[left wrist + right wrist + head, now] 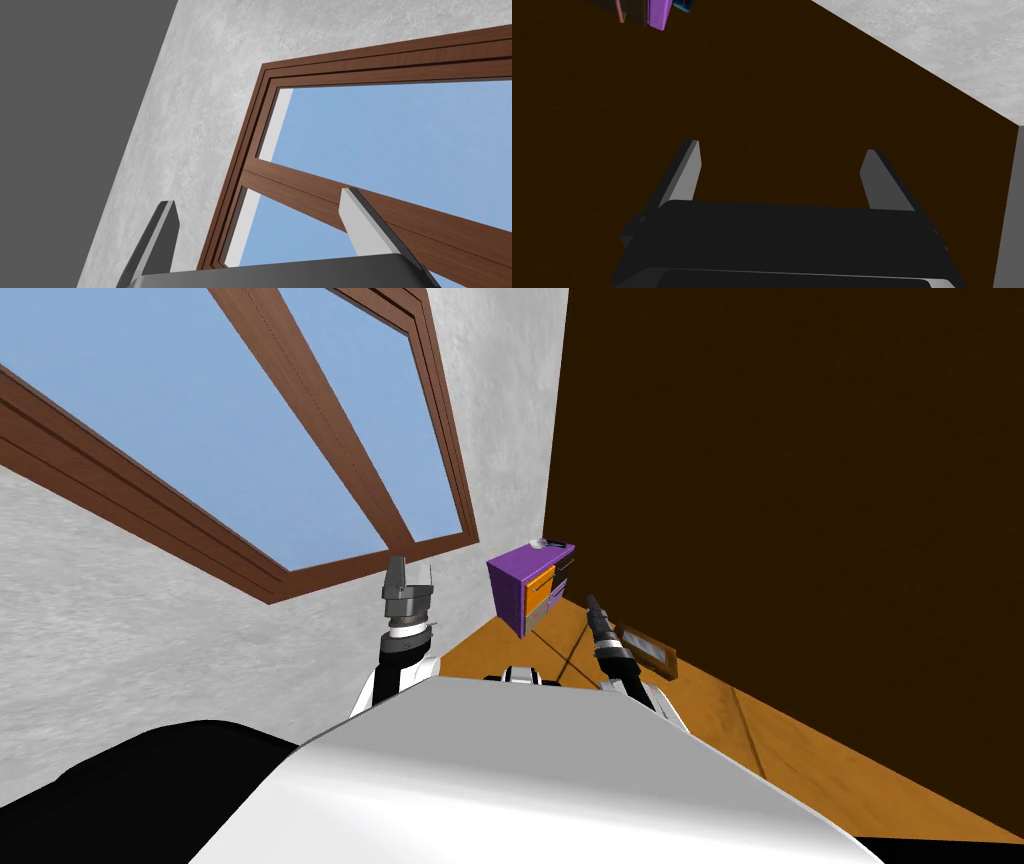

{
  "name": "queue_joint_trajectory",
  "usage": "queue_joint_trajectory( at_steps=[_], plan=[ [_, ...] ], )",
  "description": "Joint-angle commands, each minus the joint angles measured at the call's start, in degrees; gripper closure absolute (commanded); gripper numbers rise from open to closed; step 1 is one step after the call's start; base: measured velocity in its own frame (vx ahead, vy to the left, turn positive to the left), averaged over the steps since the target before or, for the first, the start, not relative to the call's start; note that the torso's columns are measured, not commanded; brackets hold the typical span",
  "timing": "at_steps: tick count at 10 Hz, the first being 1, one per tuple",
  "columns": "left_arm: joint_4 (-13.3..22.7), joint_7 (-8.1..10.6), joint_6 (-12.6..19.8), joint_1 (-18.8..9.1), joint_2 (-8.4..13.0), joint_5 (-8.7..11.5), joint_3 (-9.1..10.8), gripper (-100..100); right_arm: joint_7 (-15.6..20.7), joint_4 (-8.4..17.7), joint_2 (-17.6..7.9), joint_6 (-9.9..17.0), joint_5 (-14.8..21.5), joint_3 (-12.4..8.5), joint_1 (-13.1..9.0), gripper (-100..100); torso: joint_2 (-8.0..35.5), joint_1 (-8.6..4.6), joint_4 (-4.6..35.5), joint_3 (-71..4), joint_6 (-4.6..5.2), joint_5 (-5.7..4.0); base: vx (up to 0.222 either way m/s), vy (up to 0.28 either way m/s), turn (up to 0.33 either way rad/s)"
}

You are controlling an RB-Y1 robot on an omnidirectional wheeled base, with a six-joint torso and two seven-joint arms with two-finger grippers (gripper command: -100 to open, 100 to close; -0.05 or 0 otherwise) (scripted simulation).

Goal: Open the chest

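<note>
Away from the chest (525,588), left gripper (259,200) and right gripper (781,149) gape wide, empty.

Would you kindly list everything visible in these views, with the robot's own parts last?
chest: one, purple with orange, dark, grey and purple fronts, on the floor in the corner.
item: one, pale, on the chest; too small to identify.
window: one, brown frame, blue panes, in the grey wall.
dark brown wall: one, right of the chest.
floor: orange-brown.
panel: one, tan, dark-framed, at the dark wall's foot.
left gripper: open, facing the window.
right gripper: open, facing the dark wall.
</note>
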Motion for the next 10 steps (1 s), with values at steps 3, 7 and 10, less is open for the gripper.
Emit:
queue_joint_trajectory(
  at_steps=[3, 7, 10],
  plan=[
    [0.0, 0.00, 0.0, 0.0, 0.0, 0.0, -0.01, 0, 0.3, 5.7, -0.4, 5.6, 5.5, 0.6, -0.5, -100, -0.1, 0.19, 0.0, 0.0, -0.03, 0.04, 0.020, 0.083, 0.084],
    [0.0, 0.00, 0.0, 0.0, 0.0, 0.0, 0.00, 0, 0.4, 10.6, -0.8, 11.9, 11.2, 1.3, -0.5, -100, 0.0, 0.10, 0.0, 0.0, -0.02, 0.01, 0.031, 0.086, 0.089],
    [0.0, 0.00, 0.0, 0.0, 0.0, 0.0, 0.00, 0, 0.6, 15.6, -1.1, 16.8, 16.4, 1.9, -0.5, -100, 0.0, 0.06, 0.0, 0.0, 0.01, 0.02, 0.030, 0.095, 0.126]
  ],
)
